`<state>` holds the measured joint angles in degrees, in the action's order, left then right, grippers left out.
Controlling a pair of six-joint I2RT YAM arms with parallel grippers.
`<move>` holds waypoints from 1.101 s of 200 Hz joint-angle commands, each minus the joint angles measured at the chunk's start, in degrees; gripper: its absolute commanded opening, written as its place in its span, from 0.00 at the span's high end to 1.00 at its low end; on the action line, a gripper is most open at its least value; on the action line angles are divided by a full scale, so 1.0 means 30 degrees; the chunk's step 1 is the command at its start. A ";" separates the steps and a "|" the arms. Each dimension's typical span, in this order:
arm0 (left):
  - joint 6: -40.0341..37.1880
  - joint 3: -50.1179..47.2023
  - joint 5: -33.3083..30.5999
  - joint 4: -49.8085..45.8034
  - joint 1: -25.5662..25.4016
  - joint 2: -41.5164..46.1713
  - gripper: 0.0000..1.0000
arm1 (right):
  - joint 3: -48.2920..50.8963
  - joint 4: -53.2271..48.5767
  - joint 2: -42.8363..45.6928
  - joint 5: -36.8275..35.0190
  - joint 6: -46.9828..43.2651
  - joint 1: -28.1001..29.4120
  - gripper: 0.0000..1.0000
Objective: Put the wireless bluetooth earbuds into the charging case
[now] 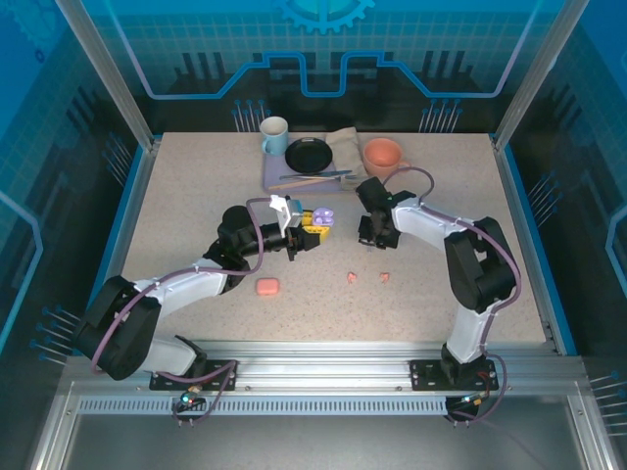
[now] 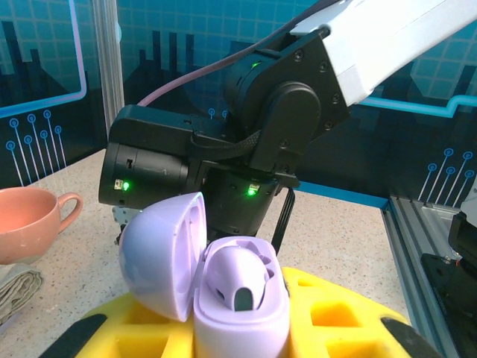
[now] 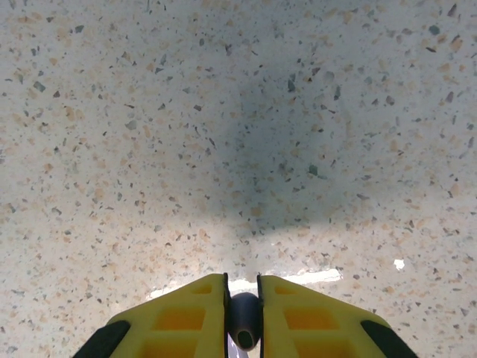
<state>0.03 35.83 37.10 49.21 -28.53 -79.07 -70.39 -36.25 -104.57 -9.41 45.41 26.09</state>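
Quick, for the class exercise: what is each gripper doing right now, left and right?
Left gripper: jaws shut on the lilac plastic charging case, lid open.
Right gripper: jaws part open around a small dark rounded object; what it is cannot be told.

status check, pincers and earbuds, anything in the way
Left pincer shut on open lilac case. Right pincer part open around small dark piece, identity unclear. Two salmon earbuds loose on table, pink case closed. Nothing between pincers.
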 commanded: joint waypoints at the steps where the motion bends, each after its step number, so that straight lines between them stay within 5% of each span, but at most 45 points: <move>1: 0.0164 0.0434 0.0057 0.0211 0.0168 -0.0096 1.00 | 0.0432 0.0079 0.1513 0.0413 0.0494 -0.0344 0.85; 129: 0.1713 0.1830 -0.0209 0.1839 0.0154 -0.2289 1.00 | 0.0291 0.1163 1.0361 0.1949 0.0306 -0.0994 0.84; 220: 0.3069 0.4199 -0.0132 0.3075 -0.0325 -0.4703 1.00 | -0.0280 0.5163 1.2233 0.2991 0.1165 -0.0027 0.83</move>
<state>7.64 45.54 36.82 54.98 -28.77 -91.66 -69.82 -26.41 -69.10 -1.63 47.83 24.40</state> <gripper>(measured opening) 0.231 0.169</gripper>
